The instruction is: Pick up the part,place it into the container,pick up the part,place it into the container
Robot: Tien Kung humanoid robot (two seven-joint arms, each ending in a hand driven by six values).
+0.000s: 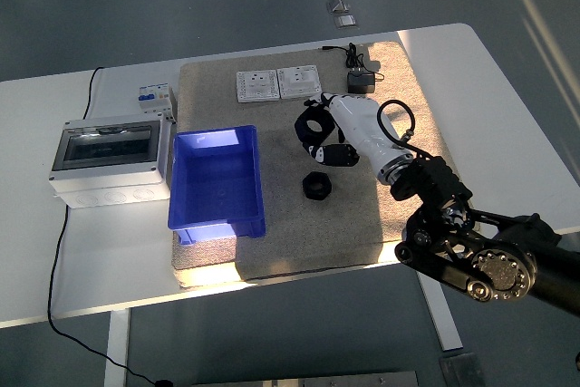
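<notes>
The right hand [323, 140] reaches in over the grey mat [381, 197], its white forearm covering much of it, and the dark fingers grip something. A black ring-shaped piece [315, 124] sits at the fingers, held between them. The black part [318, 185] lies on the mat just below the hand, apart from it. The blue container [217, 184] stands to the hand's left, empty, with bare mat between. Beyond the hand lie two white socket plates [278, 83] and a black adapter [362, 82]. A grey electrical box [111, 160] sits past the container, off the mat.
</notes>
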